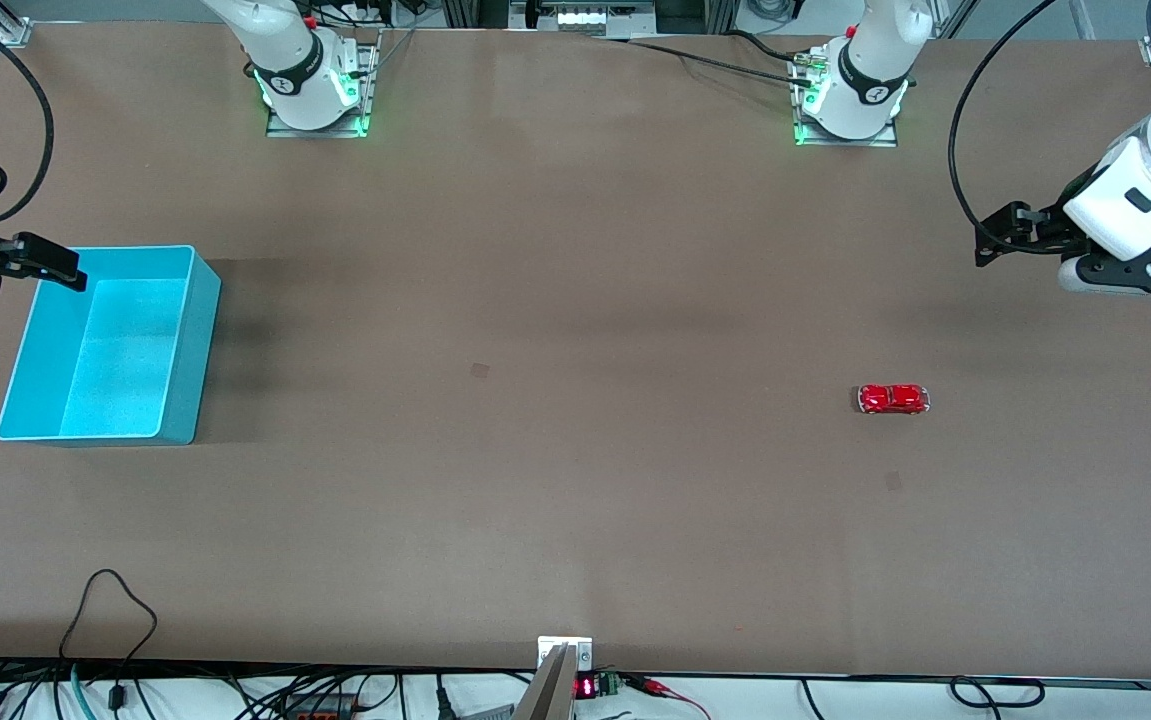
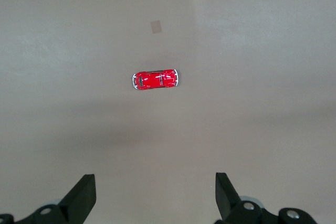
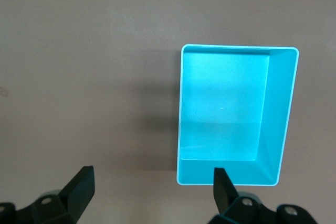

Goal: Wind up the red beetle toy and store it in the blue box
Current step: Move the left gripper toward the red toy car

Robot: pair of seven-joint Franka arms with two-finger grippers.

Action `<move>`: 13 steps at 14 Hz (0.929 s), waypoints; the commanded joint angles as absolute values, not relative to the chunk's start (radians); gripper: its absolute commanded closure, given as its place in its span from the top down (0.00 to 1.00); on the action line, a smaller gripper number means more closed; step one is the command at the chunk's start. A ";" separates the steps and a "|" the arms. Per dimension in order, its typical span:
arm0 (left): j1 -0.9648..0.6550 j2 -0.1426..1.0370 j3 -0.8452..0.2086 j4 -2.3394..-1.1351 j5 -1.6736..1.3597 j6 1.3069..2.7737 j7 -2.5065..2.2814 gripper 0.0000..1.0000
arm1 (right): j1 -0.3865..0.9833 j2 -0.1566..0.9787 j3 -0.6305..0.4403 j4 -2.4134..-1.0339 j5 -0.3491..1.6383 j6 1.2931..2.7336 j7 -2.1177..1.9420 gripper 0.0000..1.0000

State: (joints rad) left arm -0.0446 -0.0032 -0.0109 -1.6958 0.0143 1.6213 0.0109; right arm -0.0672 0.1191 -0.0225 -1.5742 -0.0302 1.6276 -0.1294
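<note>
On the brown table (image 1: 575, 300), toward the left arm's end, the red beetle toy (image 1: 893, 399) is seen lying on its wheels, alone on the bare surface, with its silvery ends pointing along the table's length. Well apart from it, at the right arm's end, the blue box (image 1: 190, 340) is set upright with its open top showing a bare turquoise floor.

The left gripper (image 1: 985, 240) is held in the air over the table at the left arm's end, and the toy is found on the table below and ahead of it, touched by neither finger. In the left wrist view the two dark fingertips (image 2: 81, 195) are shown spread wide, with the toy (image 2: 155, 80) lying ahead of the gap between them and only table in that gap.

The right gripper (image 1: 50, 262) is held over the corner of the box that lies farthest from the front camera, at the table's right-arm edge. In the right wrist view its fingers (image 3: 79, 187) are likewise seen parted, with one fingertip over the box's rim (image 3: 231, 182) and the other over bare table beside the box. Nothing is gripped by either pincer, and nothing is seen inside the box.
</note>
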 commanded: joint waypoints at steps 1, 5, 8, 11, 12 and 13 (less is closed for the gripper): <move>-0.046 0.008 -0.003 -1.672 0.000 1.600 0.009 1.00 | -0.074 0.098 -0.015 -1.594 -0.003 1.637 -0.126 1.00; -0.049 0.009 -0.005 -1.674 0.002 1.592 0.003 1.00 | -0.078 0.098 -0.017 -1.594 -0.003 1.635 -0.124 1.00; -0.049 0.012 -0.008 -1.674 0.002 1.551 0.003 1.00 | -0.081 0.098 -0.017 -1.594 -0.003 1.637 -0.126 1.00; -0.052 0.017 -0.012 -1.674 -0.003 1.474 0.009 1.00 | -0.081 0.098 -0.017 -1.592 -0.003 1.637 -0.126 1.00; -0.061 0.026 -0.014 -1.674 -0.008 1.453 0.006 1.00 | -0.081 0.100 -0.017 -1.594 -0.003 1.637 -0.126 1.00; -0.063 0.034 -0.014 -1.672 -0.011 1.419 0.008 1.00 | -0.081 0.100 -0.017 -1.592 -0.003 1.638 -0.126 1.00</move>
State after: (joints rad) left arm -0.0531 0.0084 -0.0141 -1.6961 0.0143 1.4756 0.0092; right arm -0.0685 0.1191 -0.0239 -1.5742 -0.0196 1.6278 -0.1294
